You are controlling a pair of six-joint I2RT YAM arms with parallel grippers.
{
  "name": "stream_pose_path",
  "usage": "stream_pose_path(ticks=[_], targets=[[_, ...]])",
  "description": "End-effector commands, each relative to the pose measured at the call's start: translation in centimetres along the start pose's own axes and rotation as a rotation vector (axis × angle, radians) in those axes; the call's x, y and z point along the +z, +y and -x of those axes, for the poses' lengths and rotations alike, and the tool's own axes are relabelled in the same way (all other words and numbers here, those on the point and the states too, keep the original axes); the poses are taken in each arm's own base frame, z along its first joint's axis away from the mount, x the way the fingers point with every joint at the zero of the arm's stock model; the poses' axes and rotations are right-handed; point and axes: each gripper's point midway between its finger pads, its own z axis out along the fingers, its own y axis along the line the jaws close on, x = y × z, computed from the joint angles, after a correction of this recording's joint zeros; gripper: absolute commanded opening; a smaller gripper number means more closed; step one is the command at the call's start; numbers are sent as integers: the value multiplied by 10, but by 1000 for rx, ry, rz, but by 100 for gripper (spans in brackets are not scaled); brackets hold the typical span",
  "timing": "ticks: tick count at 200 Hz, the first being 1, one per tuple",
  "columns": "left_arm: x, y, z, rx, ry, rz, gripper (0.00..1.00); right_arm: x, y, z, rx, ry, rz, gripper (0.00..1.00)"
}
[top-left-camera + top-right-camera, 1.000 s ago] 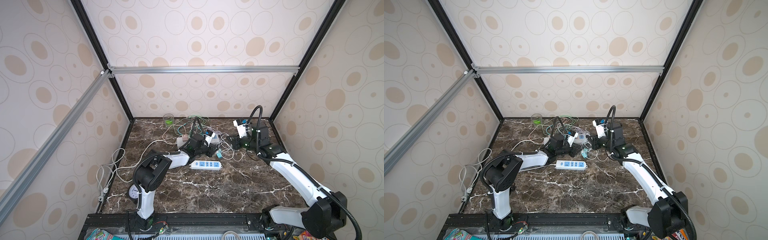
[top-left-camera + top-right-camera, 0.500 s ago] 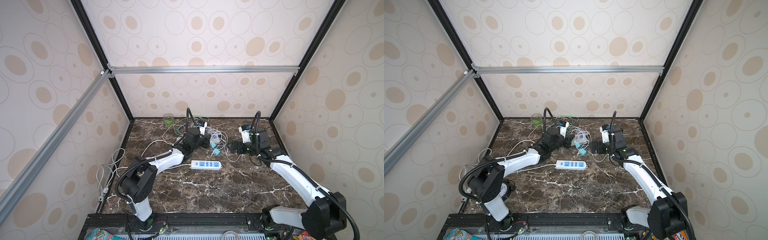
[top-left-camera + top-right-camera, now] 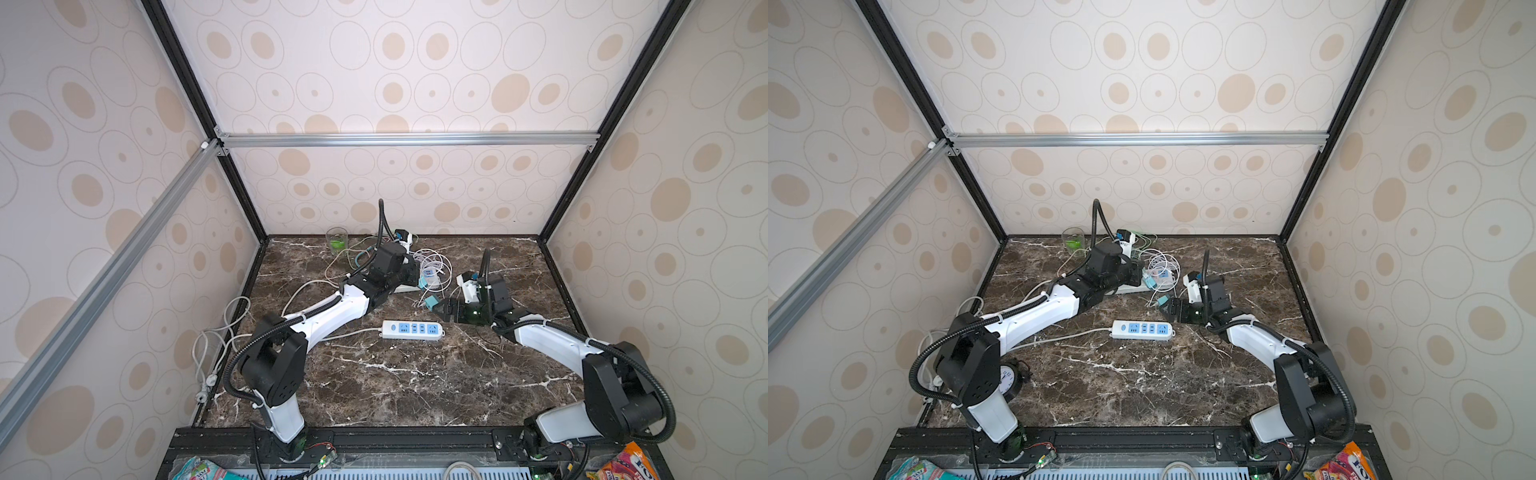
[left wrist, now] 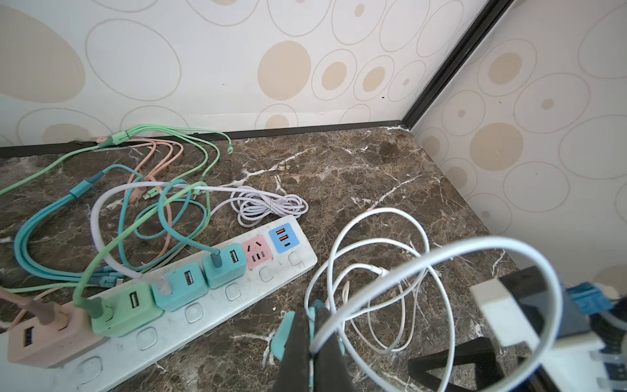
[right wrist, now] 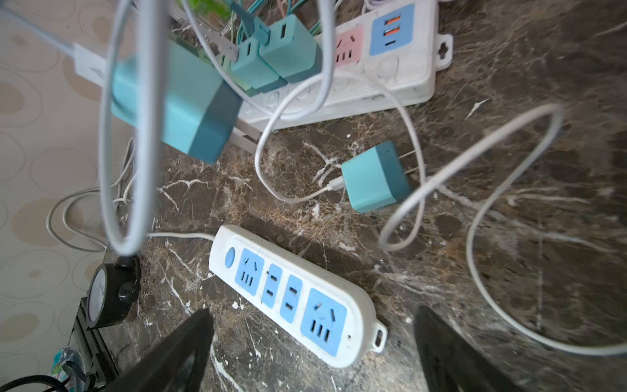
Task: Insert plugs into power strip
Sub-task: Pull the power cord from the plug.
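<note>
**Plainly, the loose plug is the right arm's to take**

We see the right gripper [image 5: 312,310] with its jaws spread wide and nothing between them. It hangs over the small strip [image 5: 291,295], whose blue sockets are all free. The loose plug [image 5: 373,176], a teal cube, lies on its side on the marble table [image 3: 415,382]. It sits just beyond that gripper, between it and the long strip [image 4: 291,263]. Its long axis runs flat along the table, with the white cable at one end and the two prongs at the other, so the prongs are level and not pointing down.

The left gripper [image 4: 310,325] is clamped tight on the held plug [image 5: 176,101], another teal cube. That plug is raised off the table near the long strip's open end, with a white cable looping from it. Four plugs already sit in the long strip, and a pink socket [image 4: 258,254] beside them is free.

We judge the right arm both nearer and unoccupied. It would need to close across the cube's flat sides, then tip it until the prongs face down over a socket.
</note>
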Motion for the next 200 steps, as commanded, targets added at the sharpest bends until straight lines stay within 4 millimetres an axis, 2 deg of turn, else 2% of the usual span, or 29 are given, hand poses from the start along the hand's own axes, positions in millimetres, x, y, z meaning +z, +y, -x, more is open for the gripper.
stream_pose_path(ticks=[1, 21, 42, 57, 123, 159, 181, 200], targets=[[-32, -20, 48, -26, -99, -49, 0, 9, 12, 15, -41, -83, 47, 90], [-40, -22, 54, -31, -114, -55, 0, 16, 25, 20, -105, -109, 76, 86], [-40, -21, 54, -32, -107, -51, 0, 26, 36, 26, -128, -133, 127, 72], [-40, -22, 55, -32, -101, -49, 0, 36, 41, 30, -142, -140, 138, 67], [-45, -18, 57, -23, -102, -20, 0, 78, 39, 46, -154, -170, 151, 63], [-49, -15, 55, -21, -97, -9, 0, 93, 50, 52, -180, -167, 168, 59], [-51, -14, 56, -24, -105, -6, 0, 95, 51, 58, -163, -191, 173, 52], [-53, -11, 56, -26, -108, 4, 0, 93, 63, 60, -185, -194, 199, 51]])
